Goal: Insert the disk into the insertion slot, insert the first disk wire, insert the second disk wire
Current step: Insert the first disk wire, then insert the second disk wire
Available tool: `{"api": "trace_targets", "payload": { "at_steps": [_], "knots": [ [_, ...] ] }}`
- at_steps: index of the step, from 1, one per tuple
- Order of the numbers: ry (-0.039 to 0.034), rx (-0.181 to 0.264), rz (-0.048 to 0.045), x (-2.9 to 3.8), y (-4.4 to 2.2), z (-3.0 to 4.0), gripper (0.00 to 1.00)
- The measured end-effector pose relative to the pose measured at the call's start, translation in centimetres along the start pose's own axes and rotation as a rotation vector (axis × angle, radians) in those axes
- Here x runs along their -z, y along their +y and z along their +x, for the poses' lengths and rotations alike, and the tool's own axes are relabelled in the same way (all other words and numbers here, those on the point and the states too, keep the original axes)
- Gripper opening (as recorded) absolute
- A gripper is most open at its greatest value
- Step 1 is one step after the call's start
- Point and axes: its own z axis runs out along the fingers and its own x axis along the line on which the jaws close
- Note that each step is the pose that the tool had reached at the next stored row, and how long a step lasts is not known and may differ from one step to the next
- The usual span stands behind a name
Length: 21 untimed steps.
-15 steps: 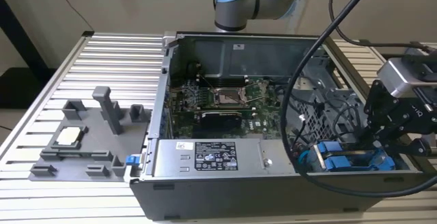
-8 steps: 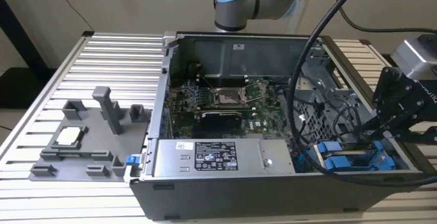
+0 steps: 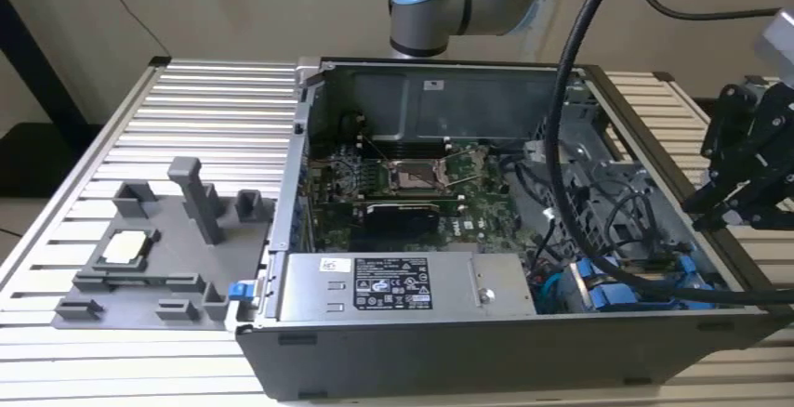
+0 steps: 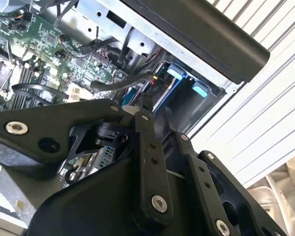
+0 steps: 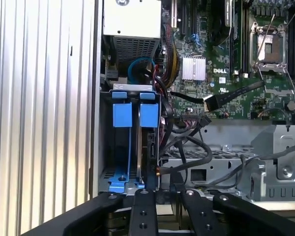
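- The disk [image 5: 148, 116] is sitting seated in the insertion slot [image 5: 105, 147], at the near right corner of the computer case [image 3: 496, 347] in the exterior view. A second blue-framed drive [image 5: 122, 114] is just beside it. I am judging which drive is the task's own from the gripper [image 5: 162, 199] lining up with it.
- By that reading the insertion is looking done.
- A black cable [image 5: 236, 92] is hanging loose over the motherboard [image 5: 221, 49], its plug apart from the disk. At least one wire therefore seems left to do. Whether anything is plugged into the disk I cannot tell.
- In the exterior view the gripper is hovering at the case's right wall, above the cage. It is partly open, with nothing held between the fingers.
- The first wrist view is showing the two blue frames side by side, while the exterior view is giving them as blue patches behind cables.
- The exterior view is showing the power supply [image 3: 397, 286] along the near wall and a grey fixture [image 3: 162, 258] on the slatted table [image 3: 211, 100] to the left.
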Motion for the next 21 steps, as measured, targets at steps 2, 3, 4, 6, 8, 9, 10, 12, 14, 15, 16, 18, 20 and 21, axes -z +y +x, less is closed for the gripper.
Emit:
{"api": "trace_targets", "payload": {
  "at_steps": [2,3,4,6,8,9,10,12,14,15,16,18,20,21],
  "knots": [
    [-0.0002,0.000,0.0000,-0.01,0.00,0.00,0.27],
    [-0.0002,0.000,0.0000,-0.01,0.00,0.00,0.27],
    [-0.0001,0.000,0.0000,0.00,0.00,-0.04,0.27],
    [0.0000,-0.001,0.0001,-0.03,0.00,-0.34,0.27],
    [-0.0001,-0.002,0.0002,-0.08,-0.01,-0.79,0.27],
    [-0.0003,-0.002,0.0002,-0.12,-0.02,-1.05,0.27],
    [-0.0002,-0.002,0.0003,-0.15,-0.02,-1.29,0.27],
    [-0.0002,-0.003,0.0003,-0.21,-0.03,-1.81,0.27],
    [-0.0002,-0.003,0.0004,-0.27,-0.03,-2.36,0.27],
    [-0.0003,-0.003,0.0004,-0.31,-0.04,-2.64,0.27],
    [-0.0002,-0.003,0.0004,-0.34,-0.04,-2.93,0.27],
    [-0.0003,-0.003,0.0004,-0.41,-0.05,-3.49,0.27],
    [-0.0003,-0.004,0.0004,-0.47,-0.06,-4.03,0.27],
    [-0.0003,-0.004,0.0004,-0.50,-0.07,-4.29,0.27]
  ]
}}
